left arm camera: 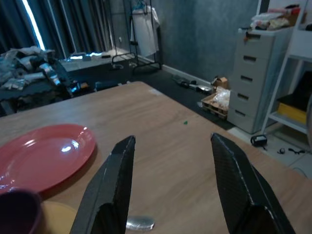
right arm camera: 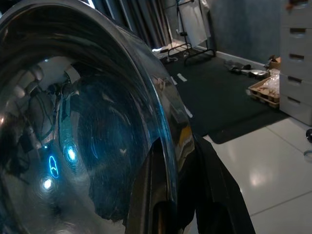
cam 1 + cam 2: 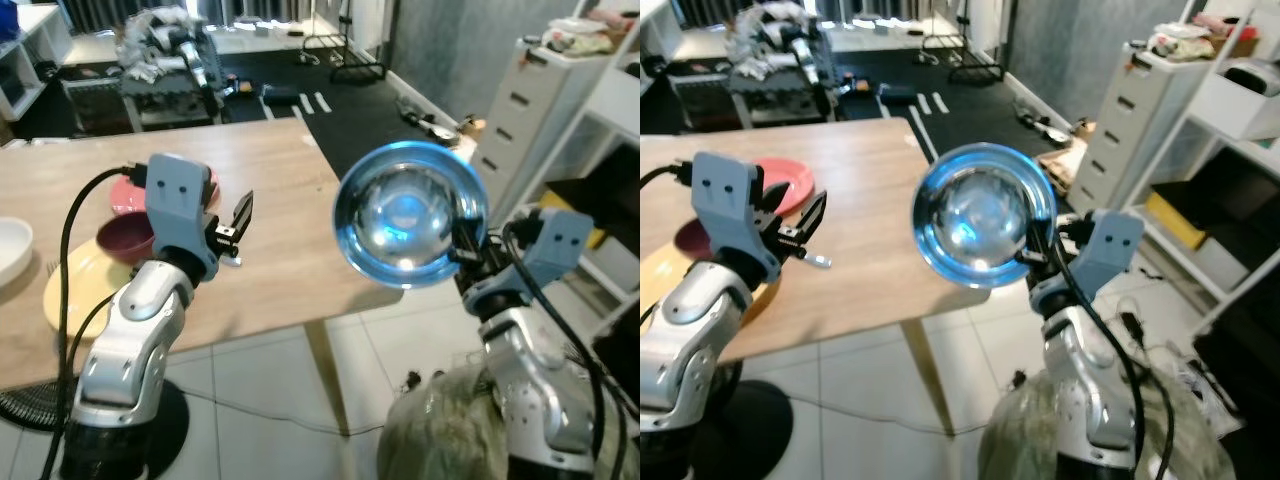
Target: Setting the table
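Note:
A shiny steel bowl (image 3: 408,213) with a blue rim hangs in the air off the right edge of the wooden table (image 3: 280,250), tilted so its hollow faces me. My right gripper (image 3: 468,243) is shut on the bowl's rim (image 2: 168,161), one finger on each side. My left gripper (image 3: 238,222) is open above the table, with nothing between its fingers (image 1: 117,180). On the table's left lie a red plate (image 1: 41,156), a maroon bowl (image 3: 125,238) on a yellow plate (image 3: 75,290), and a white bowl (image 3: 12,250).
A small silver piece (image 1: 140,223) lies on the table below my left gripper. A grey drawer unit (image 3: 525,110) and white shelves (image 3: 610,150) stand to the right. Black mats (image 3: 340,115) and a cluttered rack (image 3: 165,60) lie beyond the table. White tiles (image 3: 260,400) cover the near floor.

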You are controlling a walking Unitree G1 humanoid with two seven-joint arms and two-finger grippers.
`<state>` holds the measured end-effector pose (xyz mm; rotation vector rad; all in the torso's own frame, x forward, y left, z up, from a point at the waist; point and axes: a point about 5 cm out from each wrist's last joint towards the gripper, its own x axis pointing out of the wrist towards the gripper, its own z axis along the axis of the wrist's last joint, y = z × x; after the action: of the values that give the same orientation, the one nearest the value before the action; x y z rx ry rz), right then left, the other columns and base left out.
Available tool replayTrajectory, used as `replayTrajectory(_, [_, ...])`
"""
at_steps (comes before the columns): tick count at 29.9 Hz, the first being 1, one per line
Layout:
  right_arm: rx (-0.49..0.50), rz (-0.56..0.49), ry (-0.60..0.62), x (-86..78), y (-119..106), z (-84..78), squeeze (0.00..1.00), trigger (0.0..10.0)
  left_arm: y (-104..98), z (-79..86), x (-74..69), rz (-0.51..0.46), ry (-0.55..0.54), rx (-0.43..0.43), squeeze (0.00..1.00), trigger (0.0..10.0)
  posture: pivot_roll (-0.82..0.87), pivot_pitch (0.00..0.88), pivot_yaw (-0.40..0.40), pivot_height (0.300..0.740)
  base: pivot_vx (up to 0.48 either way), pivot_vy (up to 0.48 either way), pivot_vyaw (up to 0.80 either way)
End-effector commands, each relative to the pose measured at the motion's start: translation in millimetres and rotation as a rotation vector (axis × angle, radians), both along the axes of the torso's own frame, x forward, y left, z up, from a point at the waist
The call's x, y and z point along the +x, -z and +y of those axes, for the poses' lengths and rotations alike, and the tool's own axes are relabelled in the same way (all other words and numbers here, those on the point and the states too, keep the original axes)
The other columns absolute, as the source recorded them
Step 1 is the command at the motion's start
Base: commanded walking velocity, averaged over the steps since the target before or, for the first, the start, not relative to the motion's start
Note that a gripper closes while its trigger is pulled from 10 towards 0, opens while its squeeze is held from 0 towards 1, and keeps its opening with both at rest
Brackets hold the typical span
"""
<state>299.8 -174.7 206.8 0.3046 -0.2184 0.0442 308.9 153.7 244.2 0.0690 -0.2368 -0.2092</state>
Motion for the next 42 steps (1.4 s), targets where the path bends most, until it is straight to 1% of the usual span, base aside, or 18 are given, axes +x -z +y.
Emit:
replayTrajectory(1, [-0.007,-0.011,-0.012,0.1,-1.9,2.4,0.00,10.0,1.2,1.0,1.1,0.005,-0.008,-0.006,0.00,10.0,-0.04,0.000,0.062,0.740,-0.315,0.000,0.00])
replayTrajectory(9, [-0.007,-0.012,-0.012,0.3,-1.9,1.7,0.00,10.0,1.4,0.2,1.9,0.002,-0.005,-0.009,0.00,10.0,-0.04,0.000,0.062,0.740,-0.312,0.000,0.00])
replayTrajectory(17, [0.016,-0.020,-0.013,0.2,-3.6,0.7,0.00,10.0,1.4,0.0,2.4,0.001,-0.004,-0.010,0.00,10.0,-0.04,0.000,0.061,0.740,-0.304,0.000,0.00])
replayTrajectory(22, [0.008,-0.019,-0.016,0.5,-3.6,0.9,0.00,10.0,1.8,-0.2,2.8,0.002,-0.002,-0.012,0.00,10.0,-0.04,0.000,0.062,0.740,-0.286,0.000,0.00])
replayTrajectory(25, [-0.051,-0.005,-0.051,0.9,-1.5,7.2,0.00,10.0,1.5,-1.6,3.9,-0.001,0.000,-0.014,0.00,10.0,-0.05,0.000,0.062,0.740,0.000,0.000,0.69])
replayTrajectory(26, [-0.055,-0.003,-0.055,1.0,-1.2,7.8,0.00,10.0,1.5,-1.8,4.1,-0.001,0.000,-0.014,0.00,10.0,-0.05,0.000,0.062,0.740,0.000,0.000,0.78])
replayTrajectory(42, [-0.065,0.005,-0.058,0.8,0.5,7.9,0.00,10.0,1.5,-4.1,5.1,-0.003,0.006,-0.015,0.00,10.0,-0.05,0.000,0.063,0.740,0.000,0.000,0.78])
